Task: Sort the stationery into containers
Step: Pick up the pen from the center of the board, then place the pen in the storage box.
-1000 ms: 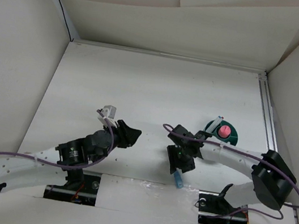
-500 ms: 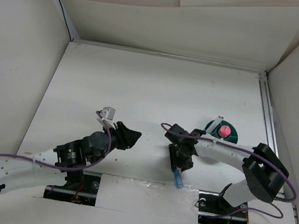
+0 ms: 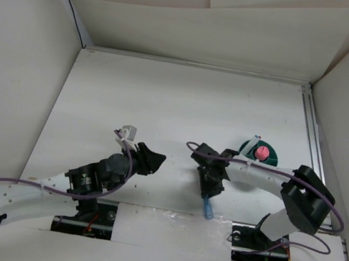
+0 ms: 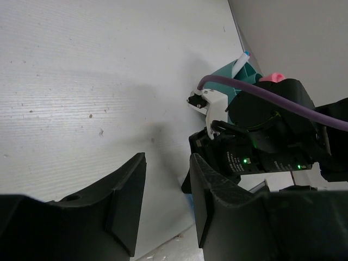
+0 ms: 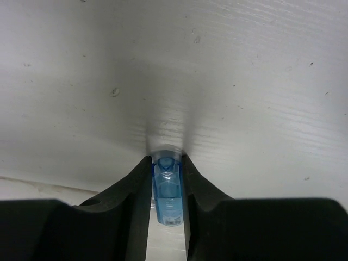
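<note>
My right gripper is shut on a light blue eraser, a small clear-blue block held between the jaws just above the table; its lower end sticks out below the gripper in the top view. The teal cup stands behind and to the right of it, with a pink eraser and a white pen with a blue cap in it. The cup also shows in the left wrist view. My left gripper is open and empty, left of the right gripper.
White walls enclose the table on the left, back and right. A metal rail runs along the right side. The table's near edge strip lies just below the held eraser.
My right gripper has moved slightly left and up while the blue eraser has stayed where it was. The left gripper has shifted a little.
</note>
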`<state>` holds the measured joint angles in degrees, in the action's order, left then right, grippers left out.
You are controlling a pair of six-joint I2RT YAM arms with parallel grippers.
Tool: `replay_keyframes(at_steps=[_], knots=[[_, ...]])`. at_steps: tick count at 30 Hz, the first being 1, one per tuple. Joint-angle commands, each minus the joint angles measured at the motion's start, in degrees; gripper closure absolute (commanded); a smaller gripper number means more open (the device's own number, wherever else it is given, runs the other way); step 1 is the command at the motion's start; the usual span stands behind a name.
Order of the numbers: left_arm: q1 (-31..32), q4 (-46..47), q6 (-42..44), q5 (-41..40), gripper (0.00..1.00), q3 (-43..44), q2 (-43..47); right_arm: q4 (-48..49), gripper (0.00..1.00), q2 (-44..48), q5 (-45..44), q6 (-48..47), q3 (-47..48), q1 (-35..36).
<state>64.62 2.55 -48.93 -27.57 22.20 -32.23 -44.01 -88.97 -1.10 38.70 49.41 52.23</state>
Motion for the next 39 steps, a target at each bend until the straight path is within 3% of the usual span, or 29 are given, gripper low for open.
replay_keyframes(at_steps=[1,4,7,11,17,22,25,30,39], knots=[[-0.3,2.2,0.7,0.2,0.66,-0.3,0.1,3.0,0.74,-0.6,-0.3,0.0,1.6,0.9],[-0.3,2.2,0.7,0.2,0.66,-0.3,0.1,3.1,0.84,-0.6,-0.3,0.0,1.6,0.9],[-0.3,2.2,0.7,0.2,0.66,-0.3,0.1,3.1,0.88,0.6,-0.3,0.0,1.6,0.9],[-0.3,2.2,0.7,-0.4,0.66,-0.3,0.7,0.9,0.90,3.6,-2.1,0.0,3.6,0.9],[-0.3,2.2,0.7,0.1,0.66,-0.3,0.7,-2.0,0.91,12.1,-11.9,0.5,10.3,-1.4],[-0.3,5.3,0.7,1.4,0.66,-0.3,-2.6,5.0,0.91,22.6,-17.3,0.5,12.2,-8.4],[-0.3,6.4,0.7,3.1,0.66,-0.3,-4.2,7.9,0.91,29.6,-24.9,1.6,12.2,-11.7],[-0.3,8.7,1.2,5.1,0.66,-0.3,-6.8,9.7,0.91,38.1,-47.6,5.6,9.0,-12.2],[-0.3,10.5,2.9,6.3,0.67,0.8,-9.2,2.6,0.91,41.9,-63.9,16.9,5.8,-11.7]])
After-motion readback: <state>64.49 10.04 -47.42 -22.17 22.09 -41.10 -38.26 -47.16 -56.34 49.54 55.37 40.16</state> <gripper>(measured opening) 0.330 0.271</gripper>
